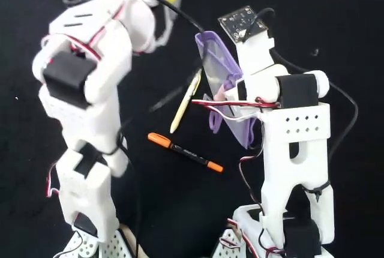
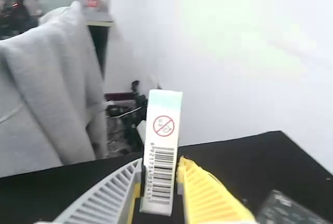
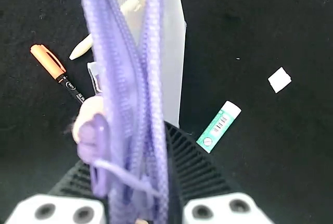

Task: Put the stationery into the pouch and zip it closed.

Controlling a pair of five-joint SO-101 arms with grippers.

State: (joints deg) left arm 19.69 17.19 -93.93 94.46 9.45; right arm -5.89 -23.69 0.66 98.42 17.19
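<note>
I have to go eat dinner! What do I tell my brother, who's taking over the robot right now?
Left tool: shut on a white stick, held high above the table.
Right tool: shut on the purple pouch, lifted off the table; its zip looks open.
Lying on the table: orange marker, cream pen, second stick, small white square.
Done: pouch and one stick are gripped. I cannot tell if anything is inside.
Left: put everything in, then zip it.

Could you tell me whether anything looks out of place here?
The left gripper holds a barcoded stick raised toward the wall, pointing away from the pouch that the right gripper grips.
</note>
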